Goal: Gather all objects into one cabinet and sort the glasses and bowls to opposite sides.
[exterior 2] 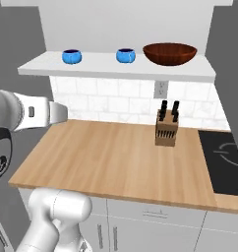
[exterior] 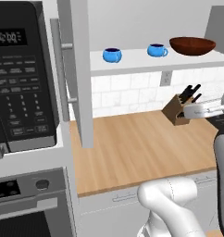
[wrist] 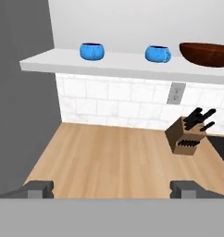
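The gripper [wrist: 112, 189] is wide open and holds nothing. On the white shelf [wrist: 132, 68], two blue mugs [wrist: 92, 51] [wrist: 157, 53] stand left of the brown bowl [wrist: 207, 54].

Glossy white rounded arm [exterior 2: 54, 209] links with dark grey joints

Three forward views, shared shelf [exterior 2: 116, 66]
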You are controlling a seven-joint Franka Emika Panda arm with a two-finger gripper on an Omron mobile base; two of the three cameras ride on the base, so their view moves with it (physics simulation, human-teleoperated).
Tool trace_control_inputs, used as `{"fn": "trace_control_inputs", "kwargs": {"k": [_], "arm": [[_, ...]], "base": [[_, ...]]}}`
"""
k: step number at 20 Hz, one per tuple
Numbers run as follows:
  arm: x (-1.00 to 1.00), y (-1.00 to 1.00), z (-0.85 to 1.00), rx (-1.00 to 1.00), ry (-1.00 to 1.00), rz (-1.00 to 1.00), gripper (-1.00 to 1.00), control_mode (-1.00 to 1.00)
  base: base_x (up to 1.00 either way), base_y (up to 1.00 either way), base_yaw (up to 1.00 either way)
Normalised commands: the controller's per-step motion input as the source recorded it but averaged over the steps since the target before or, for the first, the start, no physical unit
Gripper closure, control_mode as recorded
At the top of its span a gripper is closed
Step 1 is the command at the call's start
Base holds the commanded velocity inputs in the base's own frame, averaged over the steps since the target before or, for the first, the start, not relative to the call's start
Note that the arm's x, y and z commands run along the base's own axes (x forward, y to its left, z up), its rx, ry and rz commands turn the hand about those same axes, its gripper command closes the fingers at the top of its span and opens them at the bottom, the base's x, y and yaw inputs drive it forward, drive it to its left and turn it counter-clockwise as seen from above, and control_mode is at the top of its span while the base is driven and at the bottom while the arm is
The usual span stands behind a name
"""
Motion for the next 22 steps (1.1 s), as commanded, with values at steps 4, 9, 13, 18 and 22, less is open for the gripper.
{"fn": "trace_control_inputs", "kwargs": {"k": [4, 9, 13, 18, 22], "arm": [[0.0, 0.0, 0.0, 0.0, 0.0, 0.0, -1.0, 1.0], [0.0, 0.0, 0.0, 0.0, 0.0, 0.0, -1.0, 1.0], [0.0, 0.0, 0.0, 0.0, 0.0, 0.0, -1.0, 1.0], [0.0, 0.0, 0.0, 0.0, 0.0, 0.0, -1.0, 1.0], [0.0, 0.0, 0.0, 0.0, 0.0, 0.0, -1.0, 1.0]], "base": [[-0.05, -0.23, -0.58], [-0.23, -0.21, -0.64], [-0.08, -0.27, -0.68], [-0.1, -0.19, -0.69], [-0.1, -0.14, -0.71]]}}
